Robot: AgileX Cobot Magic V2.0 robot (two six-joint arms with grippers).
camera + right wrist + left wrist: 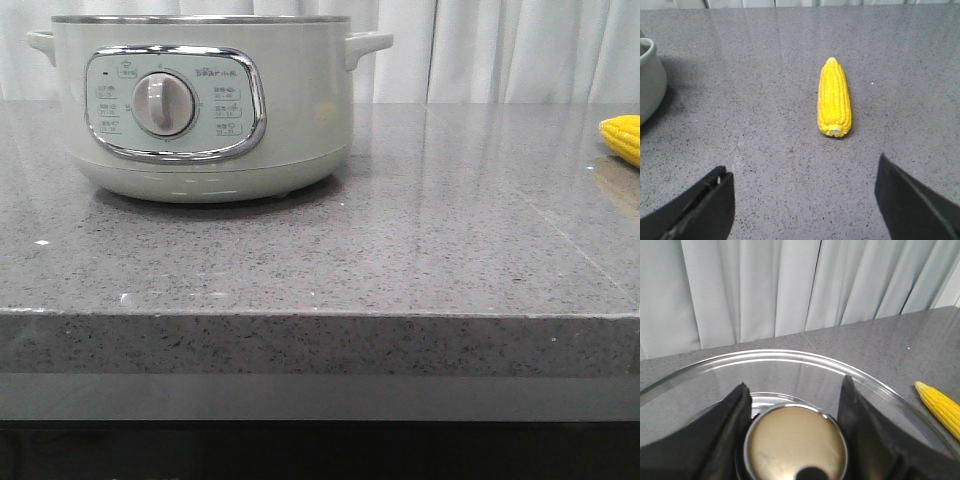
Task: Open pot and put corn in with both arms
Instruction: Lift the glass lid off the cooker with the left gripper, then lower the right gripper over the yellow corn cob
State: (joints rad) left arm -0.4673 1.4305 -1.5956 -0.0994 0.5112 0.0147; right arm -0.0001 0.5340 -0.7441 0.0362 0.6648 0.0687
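The pale grey-green pot (pixel 290 110) stands at the back left of the counter, its steel rim (pixel 200 18) at the top edge of the front view. In the left wrist view my left gripper (pixel 794 382) has its dark fingers pressed on both sides of the round brass-coloured knob (pixel 795 442) of the glass lid (pixel 875 385). The yellow corn (pixel 834 97) lies on the counter to the pot's right, just ahead of my right gripper (pixel 801 164), which is open and empty. The corn (pixel 622 138) sits at the right edge of the front view.
The grey speckled counter (pixel 420 240) runs to a front edge near the camera. White curtains (pixel 790 285) hang behind it. The pot's side (pixel 647 80) shows at the edge of the right wrist view.
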